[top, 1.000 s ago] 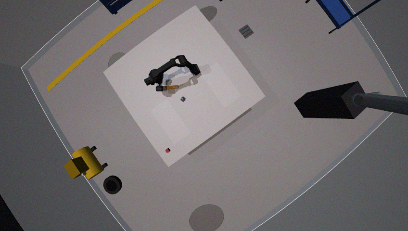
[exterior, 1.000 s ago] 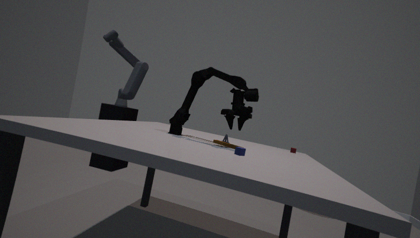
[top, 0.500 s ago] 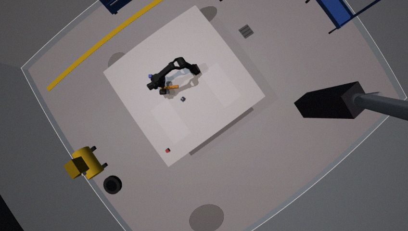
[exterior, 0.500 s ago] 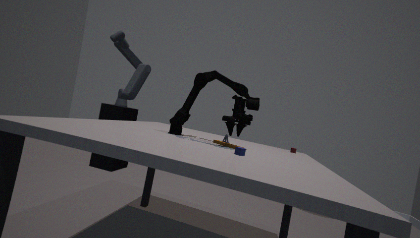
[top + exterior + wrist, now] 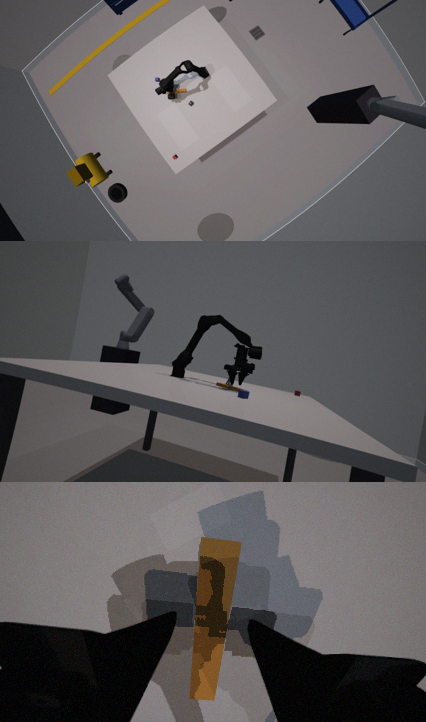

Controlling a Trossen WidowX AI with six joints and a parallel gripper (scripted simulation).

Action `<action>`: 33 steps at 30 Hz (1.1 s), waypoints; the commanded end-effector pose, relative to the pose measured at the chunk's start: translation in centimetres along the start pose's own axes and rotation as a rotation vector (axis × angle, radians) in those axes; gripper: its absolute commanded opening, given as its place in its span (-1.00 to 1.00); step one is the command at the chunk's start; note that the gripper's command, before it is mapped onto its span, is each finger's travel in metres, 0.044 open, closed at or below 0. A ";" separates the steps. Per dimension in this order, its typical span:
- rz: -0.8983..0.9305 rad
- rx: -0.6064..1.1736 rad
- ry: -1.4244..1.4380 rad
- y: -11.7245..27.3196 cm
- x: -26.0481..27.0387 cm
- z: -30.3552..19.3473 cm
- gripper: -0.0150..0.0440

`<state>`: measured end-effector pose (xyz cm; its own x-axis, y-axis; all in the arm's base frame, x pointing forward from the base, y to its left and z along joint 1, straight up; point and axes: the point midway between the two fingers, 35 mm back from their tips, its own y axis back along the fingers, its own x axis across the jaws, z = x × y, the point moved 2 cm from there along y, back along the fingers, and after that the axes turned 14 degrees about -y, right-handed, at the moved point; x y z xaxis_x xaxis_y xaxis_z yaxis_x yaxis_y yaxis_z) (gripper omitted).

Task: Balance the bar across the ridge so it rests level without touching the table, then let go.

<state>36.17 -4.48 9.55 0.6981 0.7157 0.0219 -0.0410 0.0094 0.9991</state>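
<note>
Wrist cam: orange bar (image 5: 181, 90) (image 5: 223, 385) (image 5: 214, 657) lies flat on the bench (image 5: 209, 35) (image 5: 299, 413), approx. lengthwise up the view, w/ the jaws (image 5: 171, 91) (image 5: 236, 384) one tip on each side of it. Gaps show L & R between tips and bar, so jaws are released, grasping nothing. Ext. view: jaws point down, tips low, just above the bar's level; exact ht. over it can't be told. Top view: wrist end of the black arm (image 5: 186, 65) (image 5: 209, 320) covers one end of the bar; the other end sticks out, visible. Arm's base stands past that visible end, apart from the bar.

Ridge (image 5: 191, 103) (image 5: 228, 380), small & grey, stands near the bar, off its visible end and to one side, not under it. So bar's still to be lifted & balanced; it's on the bench, not on the ridge. Blue cube (image 5: 157, 79) (image 5: 243, 394) sits near the bar's covered end, on the opp. side from the ridge. Red cube (image 5: 175, 156) (image 5: 297, 393) is well apart from the bar, close to a bench corner. Shadows of arm & jaws fall across the bar and the bench around it, esp. dark mid-bar in wrist cam.
</note>
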 end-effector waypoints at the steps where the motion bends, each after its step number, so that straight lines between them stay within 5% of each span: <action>1: 0.000 0.008 0.004 -0.8 0.0 -0.1 0.58; 26: -0.001 0.008 0.004 -2.4 0.0 -0.2 0.58; 33: -0.004 0.005 0.000 -2.3 -0.1 -0.1 0.02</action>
<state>36.10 -4.49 7.22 0.6979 0.7160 0.0166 -0.0336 0.0096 0.9994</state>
